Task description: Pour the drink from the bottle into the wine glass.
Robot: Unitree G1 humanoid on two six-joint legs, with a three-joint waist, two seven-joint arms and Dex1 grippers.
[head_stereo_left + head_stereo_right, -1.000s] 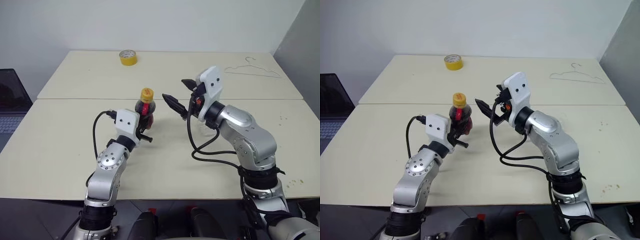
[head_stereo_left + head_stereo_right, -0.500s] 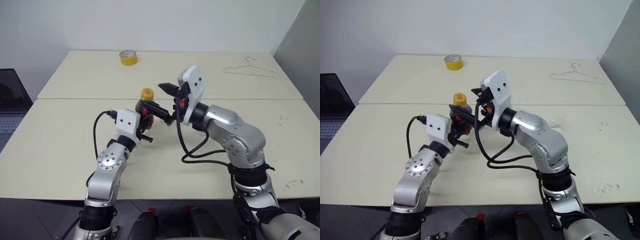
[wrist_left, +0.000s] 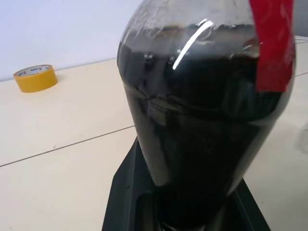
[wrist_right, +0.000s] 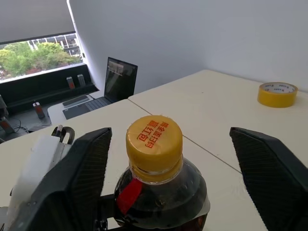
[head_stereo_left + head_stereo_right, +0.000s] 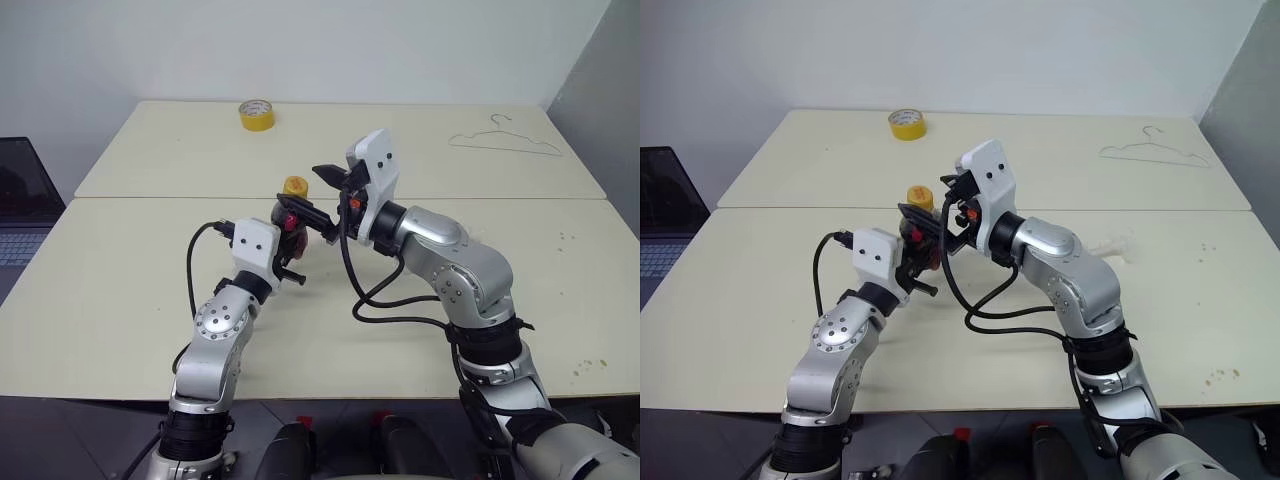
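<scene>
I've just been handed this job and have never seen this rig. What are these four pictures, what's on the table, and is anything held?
It is a two-armed humanoid robot. The two wide pictures come from cameras in its head, looking down over its arms. The two close-ups come from cameras on each wrist. The left gripper is shut on the bottle of dark drink, held upright above the table. The right gripper is open, its fingers either side of the yellow cap, not yet touching. Farther back lie a tape roll and a wire hanger. A laptop sits off to the left.
</scene>
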